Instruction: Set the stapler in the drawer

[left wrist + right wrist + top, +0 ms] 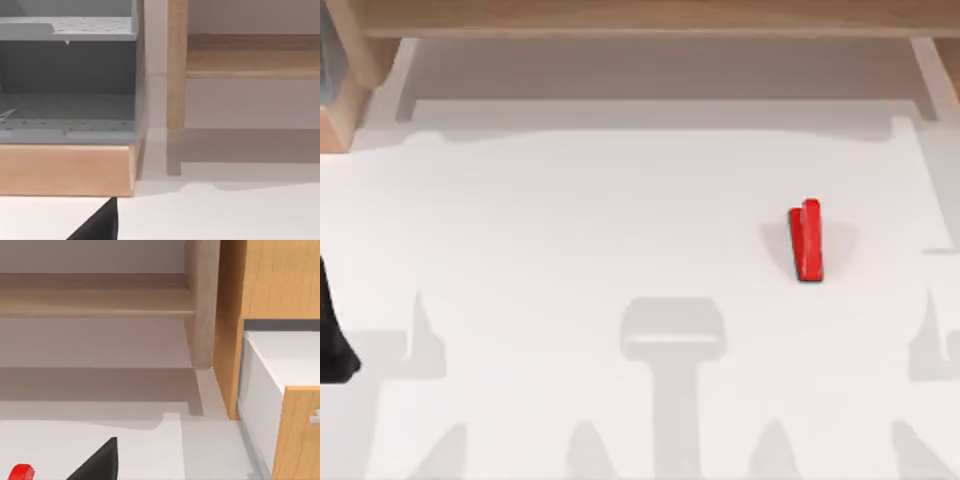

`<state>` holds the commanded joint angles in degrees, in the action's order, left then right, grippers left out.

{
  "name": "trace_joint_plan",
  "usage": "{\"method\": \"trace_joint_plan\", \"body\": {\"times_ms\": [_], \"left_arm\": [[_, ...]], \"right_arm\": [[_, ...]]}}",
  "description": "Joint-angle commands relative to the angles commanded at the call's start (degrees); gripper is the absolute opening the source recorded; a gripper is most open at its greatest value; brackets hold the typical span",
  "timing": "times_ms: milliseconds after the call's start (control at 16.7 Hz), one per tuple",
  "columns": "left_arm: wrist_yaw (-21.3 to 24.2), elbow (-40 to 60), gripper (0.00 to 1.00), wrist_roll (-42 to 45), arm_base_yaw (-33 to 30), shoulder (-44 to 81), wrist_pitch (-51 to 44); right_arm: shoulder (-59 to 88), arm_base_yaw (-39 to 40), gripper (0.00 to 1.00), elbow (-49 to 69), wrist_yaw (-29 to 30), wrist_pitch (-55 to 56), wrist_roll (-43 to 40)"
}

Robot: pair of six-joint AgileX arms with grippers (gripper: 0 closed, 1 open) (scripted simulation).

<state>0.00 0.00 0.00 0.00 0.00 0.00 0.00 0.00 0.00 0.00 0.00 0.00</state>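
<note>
One arm, the left, sits parked at the worktop's (570, 220) left edge; whether either tool is wide or narrow cannot be told. Right of centre the red stapler (806, 240) lies alone, well apart from the drawer (280, 370); its narrow wedge could slip from a poorly centred pinch.

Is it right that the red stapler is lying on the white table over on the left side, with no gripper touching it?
Not quite: the top view shows the stapler on the table's right side, not the left. It does lie on the white surface, untouched.
</note>
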Motion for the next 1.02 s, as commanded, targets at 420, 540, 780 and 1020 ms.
{"method": "trace_joint_plan", "body": {"times_ms": [420, 540, 780, 1020], "left_arm": [[0.0, 0.0, 1.0, 0.0, 0.0, 0.0, 0.0], [0.0, 0.0, 1.0, 0.0, 0.0, 0.0, 0.0], [0.0, 0.0, 1.0, 0.0, 0.0, 0.0, 0.0], [0.0, 0.0, 1.0, 0.0, 0.0, 0.0, 0.0]], "right_arm": [[7.3, 0.2, 1.0, 5.1, 0.0, -2.7, 1.1], [13.3, 0.5, 1.0, 9.6, -0.1, -5.0, 2.0], [28.8, 1.8, 1.0, 21.5, -0.5, -11.0, 4.2], [46.7, 4.0, 1.0, 35.9, -1.1, -18.6, 6.2]]}}
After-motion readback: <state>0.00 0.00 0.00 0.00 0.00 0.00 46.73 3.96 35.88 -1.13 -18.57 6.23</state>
